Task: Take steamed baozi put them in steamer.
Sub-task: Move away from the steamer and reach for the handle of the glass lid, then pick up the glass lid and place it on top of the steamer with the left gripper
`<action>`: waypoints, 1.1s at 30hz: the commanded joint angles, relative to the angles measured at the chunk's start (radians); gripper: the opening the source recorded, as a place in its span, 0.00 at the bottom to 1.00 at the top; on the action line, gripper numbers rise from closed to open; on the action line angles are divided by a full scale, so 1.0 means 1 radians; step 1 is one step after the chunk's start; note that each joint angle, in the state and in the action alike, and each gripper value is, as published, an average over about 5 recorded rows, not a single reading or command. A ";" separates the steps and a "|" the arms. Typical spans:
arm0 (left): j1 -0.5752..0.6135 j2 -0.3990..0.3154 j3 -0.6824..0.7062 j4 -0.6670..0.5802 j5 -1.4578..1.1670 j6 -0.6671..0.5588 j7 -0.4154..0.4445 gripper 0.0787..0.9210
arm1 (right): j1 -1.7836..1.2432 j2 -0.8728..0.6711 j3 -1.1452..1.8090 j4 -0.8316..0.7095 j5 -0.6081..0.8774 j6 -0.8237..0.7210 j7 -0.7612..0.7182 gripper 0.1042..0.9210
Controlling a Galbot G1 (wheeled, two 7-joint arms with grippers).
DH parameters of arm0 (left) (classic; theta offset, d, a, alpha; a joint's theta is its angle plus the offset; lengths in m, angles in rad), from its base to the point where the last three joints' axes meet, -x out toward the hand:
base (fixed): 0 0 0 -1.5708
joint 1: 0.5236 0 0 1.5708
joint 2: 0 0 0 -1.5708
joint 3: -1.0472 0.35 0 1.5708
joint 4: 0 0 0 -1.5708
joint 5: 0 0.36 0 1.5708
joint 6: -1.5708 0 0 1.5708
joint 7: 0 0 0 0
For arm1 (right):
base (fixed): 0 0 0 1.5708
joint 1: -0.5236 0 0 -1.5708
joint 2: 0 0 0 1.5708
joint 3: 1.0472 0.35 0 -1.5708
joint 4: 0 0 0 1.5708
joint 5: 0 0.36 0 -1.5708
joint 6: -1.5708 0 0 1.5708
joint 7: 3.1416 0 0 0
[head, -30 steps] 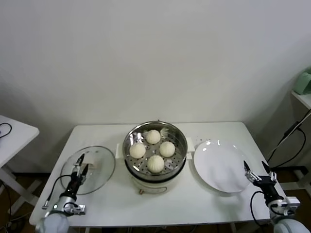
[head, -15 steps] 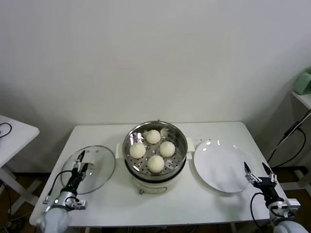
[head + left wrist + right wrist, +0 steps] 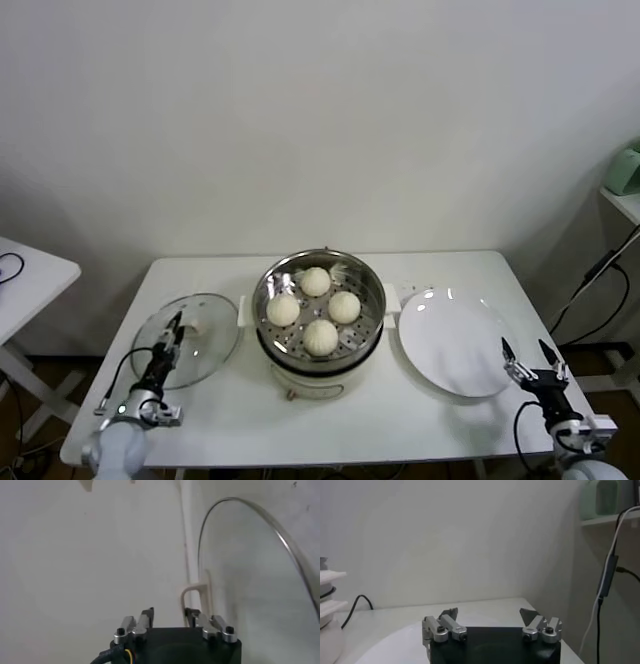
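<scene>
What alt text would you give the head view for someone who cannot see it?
Four baozi sit in a steel steamer at the middle of a white table, a glass lid on its left, an empty white plate on its right. A gripper waits at each near corner.

You cannot see the steamer's cream base whole: the steel pot overhangs it, and only a strip shows below the rim. Left of the steamer, the left gripper sits over the glass lid, and in the head view its fingers are too small to judge; they perhaps pinch the lid's handle. The left wrist view cuts the lid off at its edge. Far right of the steamer, the right arm runs out of the head view below the right gripper.
</scene>
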 commanded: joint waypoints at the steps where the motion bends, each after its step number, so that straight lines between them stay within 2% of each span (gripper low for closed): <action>1: -0.007 0.001 0.000 0.037 0.002 0.004 0.005 0.39 | 0.003 0.005 0.000 -0.001 0.001 0.004 0.001 0.88; 11: -0.003 -0.003 -0.006 0.041 -0.002 0.001 -0.006 0.08 | 0.010 0.009 -0.006 -0.003 0.010 0.014 0.002 0.88; 17: 0.010 -0.004 -0.012 -0.012 -0.040 0.006 -0.001 0.06 | 0.008 0.012 -0.008 0.000 0.012 0.018 0.000 0.88; 27: 0.094 0.031 0.029 -0.279 -0.228 0.124 0.173 0.06 | 0.006 0.009 -0.006 0.005 0.014 0.021 -0.005 0.88; 33: 0.132 0.057 0.057 -0.414 -0.295 0.240 0.256 0.06 | -0.002 0.009 -0.007 0.005 0.018 0.028 -0.011 0.88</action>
